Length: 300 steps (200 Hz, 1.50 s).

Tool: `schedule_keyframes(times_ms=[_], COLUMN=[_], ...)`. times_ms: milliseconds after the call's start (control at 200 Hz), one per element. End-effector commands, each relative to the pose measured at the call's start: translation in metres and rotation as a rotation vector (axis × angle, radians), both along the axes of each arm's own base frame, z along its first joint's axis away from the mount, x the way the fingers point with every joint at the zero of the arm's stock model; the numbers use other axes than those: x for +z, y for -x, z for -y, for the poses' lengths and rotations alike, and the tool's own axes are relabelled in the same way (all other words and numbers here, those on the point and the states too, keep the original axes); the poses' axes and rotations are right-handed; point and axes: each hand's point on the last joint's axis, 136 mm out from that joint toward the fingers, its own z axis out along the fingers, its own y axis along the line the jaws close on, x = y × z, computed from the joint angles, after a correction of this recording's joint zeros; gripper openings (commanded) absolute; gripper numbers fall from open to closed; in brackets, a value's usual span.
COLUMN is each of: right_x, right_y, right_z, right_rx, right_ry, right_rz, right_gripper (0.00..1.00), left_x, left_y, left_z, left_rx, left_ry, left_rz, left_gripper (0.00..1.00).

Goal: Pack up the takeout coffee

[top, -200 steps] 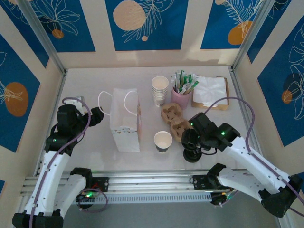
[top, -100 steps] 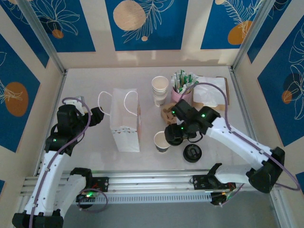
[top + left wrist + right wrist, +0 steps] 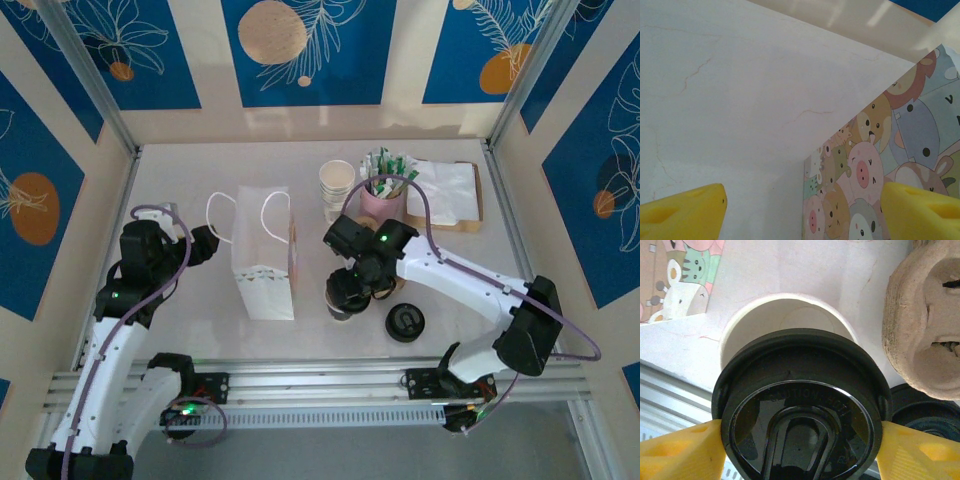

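Observation:
The takeout coffee's cream paper cup [image 3: 790, 307] stands open-topped near the table's front, right of the white paper bag [image 3: 263, 255]. My right gripper [image 3: 800, 440] is shut on a round black lid [image 3: 800, 415], its yellow fingers [image 3: 680, 452] pressing the lid's two sides. It holds the lid just above the cup's near rim, covering most of the mouth. From above, the right gripper [image 3: 350, 290] hides most of the cup. My left gripper [image 3: 205, 245] is open and holds nothing, just left of the bag, whose cartoon-animal side [image 3: 880, 160] lies ahead of it.
A second black lid [image 3: 405, 322] lies loose on the table right of the cup. The brown pulp carrier [image 3: 925, 320] sits just behind it. Further back stand a stack of lidless cups [image 3: 337, 188], a pink pot of sachets [image 3: 383, 200] and napkins on a tray [image 3: 443, 195].
My right gripper has swung left from above the loose lid to above the cup, with a black lid in its fingers. The left arm has not moved.

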Motion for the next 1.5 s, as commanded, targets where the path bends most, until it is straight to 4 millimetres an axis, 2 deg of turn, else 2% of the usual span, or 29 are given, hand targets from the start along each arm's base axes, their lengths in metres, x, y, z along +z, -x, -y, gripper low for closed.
schedule_keyframes(times_ms=[0, 450, 1005, 1496], right_x=[0.004, -0.001, -0.014, -0.011], right_y=[-0.003, -0.01, -0.007, -0.005], right_z=[-0.001, -0.012, -0.016, -0.019], right_rx=[0.021, 0.033, 0.036, 0.008], right_ry=[0.034, 0.07, 0.101, 0.091], right_rz=[0.021, 0.03, 0.009, 0.016], right_gripper=[0.74, 0.74, 0.74, 0.74], left_x=[0.0, -0.001, -0.001, -0.001], left_y=[-0.001, -0.001, -0.001, -0.001], left_z=[-0.003, -0.002, -0.002, -0.001], left_rx=[0.011, 0.011, 0.008, 0.007], left_ry=[0.006, 0.006, 0.007, 0.01], left_rz=[0.004, 0.002, 0.001, 0.0], left_gripper=[0.81, 0.81, 0.81, 0.81])
